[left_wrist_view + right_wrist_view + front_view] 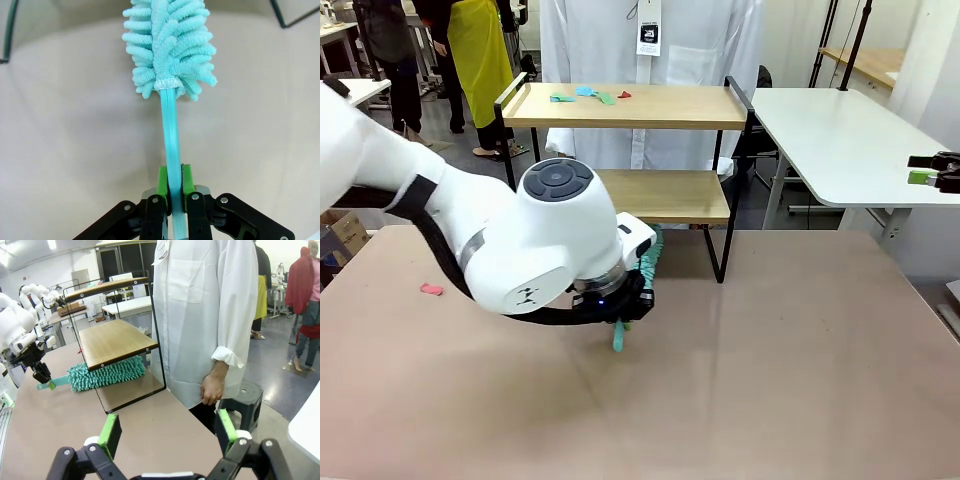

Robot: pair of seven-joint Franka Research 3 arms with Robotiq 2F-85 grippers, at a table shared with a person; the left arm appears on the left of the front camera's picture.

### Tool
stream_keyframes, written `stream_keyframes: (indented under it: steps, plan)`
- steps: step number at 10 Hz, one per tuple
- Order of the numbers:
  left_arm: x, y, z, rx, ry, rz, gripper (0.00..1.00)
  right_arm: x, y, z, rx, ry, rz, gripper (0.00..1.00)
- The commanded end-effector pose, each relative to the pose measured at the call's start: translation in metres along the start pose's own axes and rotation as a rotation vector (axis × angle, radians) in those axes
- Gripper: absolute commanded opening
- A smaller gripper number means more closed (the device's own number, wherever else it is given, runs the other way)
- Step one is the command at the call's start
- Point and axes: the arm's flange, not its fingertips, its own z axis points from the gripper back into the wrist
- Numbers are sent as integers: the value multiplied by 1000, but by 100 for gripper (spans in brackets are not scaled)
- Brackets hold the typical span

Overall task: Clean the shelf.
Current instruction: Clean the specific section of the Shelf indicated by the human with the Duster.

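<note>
From the front, the left arm (pixel 545 240) hides most of the duster (pixel 619 337). Scraps (pixel 588 94) on the shelf (pixel 670 108) are too small to identify.

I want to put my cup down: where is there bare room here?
The table's right half, from the shelf's leg to the near edge, is bare. So are the shelf's lower board and the right of its top board; scraps lie at its left. Crowded: centre-left, where the left gripper holds the duster.
</note>
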Motion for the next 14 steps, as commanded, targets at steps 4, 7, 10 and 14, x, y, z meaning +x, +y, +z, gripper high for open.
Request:
stream_keyframes:
  steps: [4, 7, 10, 14]
  plan:
    - [-8, 88, 22, 186, 63, 146, 13, 2, 0, -1, -6, 3, 5, 100]
    - [-7, 88, 43, 259, -19, 150, 13, 2, 0, -1, -6, 3, 5, 100]
    - [-9, 76, 51, 345, -140, 167, 13, 2, 0, -1, -6, 3, 5, 100]
    - [-12, 83, 69, 157, -111, 74, 13, 2, 0, -1, -6, 3, 5, 100]
